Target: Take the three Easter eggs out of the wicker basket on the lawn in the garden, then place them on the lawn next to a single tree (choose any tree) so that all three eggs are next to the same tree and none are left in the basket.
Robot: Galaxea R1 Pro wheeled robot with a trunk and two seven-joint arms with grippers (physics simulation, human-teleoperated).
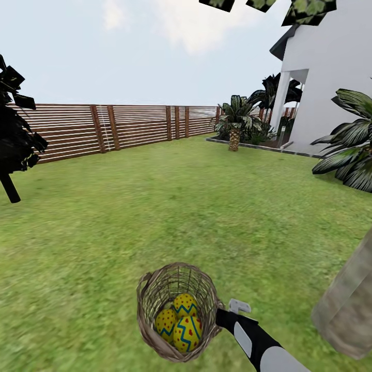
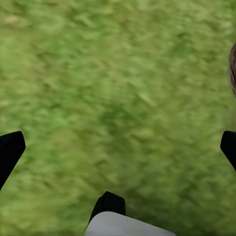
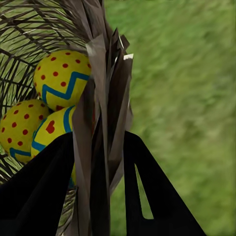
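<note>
My right tool (image 3: 105,162) pinches the rim wall of the wicker basket (image 1: 155,299), one finger inside, one outside. The basket hangs tilted above the lawn (image 1: 206,206), with all three Easter eggs (image 1: 181,320) clustered together inside. I judge the weave light and springy, liable to flex under load; the rim serves for holding it. The eggs look hard, smooth and prone to rolling; grip each across its middle. My left tool (image 2: 118,147) hangs spread above bare grass. The tree (image 1: 346,310) stands near, on my right. Open grass lies ahead.
</note>
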